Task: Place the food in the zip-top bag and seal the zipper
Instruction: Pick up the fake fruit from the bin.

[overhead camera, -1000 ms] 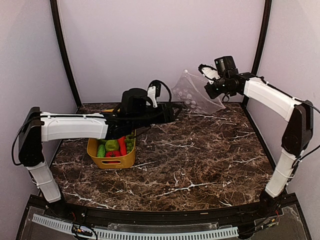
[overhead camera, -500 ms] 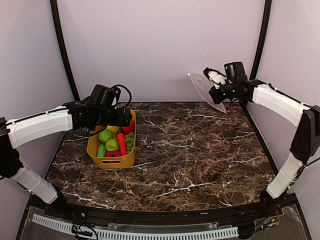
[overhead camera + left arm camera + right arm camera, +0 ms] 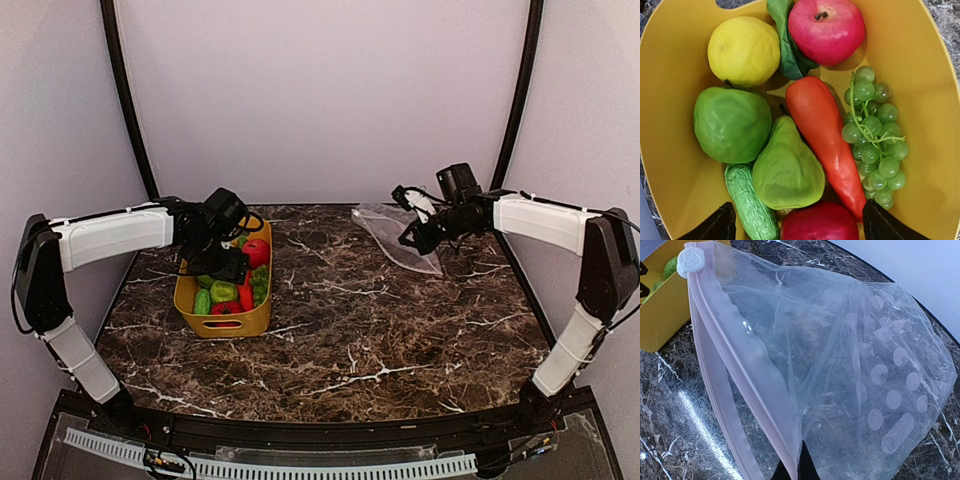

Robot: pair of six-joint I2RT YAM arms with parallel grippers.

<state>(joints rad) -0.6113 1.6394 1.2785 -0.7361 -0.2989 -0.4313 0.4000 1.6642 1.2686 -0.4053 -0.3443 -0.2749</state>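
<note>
Top: left gripper over yellow basket; right gripper at zip-top bag, far right.
Left wrist: jaws wide apart, nothing held. Basket holds the food: lemon, apples, carrot, grapes.
Right wrist only: fingers pinched on bag edge, pinkish zipper gaping, film clear, dotted.

Setting: robot test booth, lab type. Noted from where I stand:
- plain lilac panels on three sides
- black frame poles
- marble-pattern tabletop
- left arm and right arm bolted at its near edge
- slotted cable duct in front
- toy food in a yellow basket
</note>
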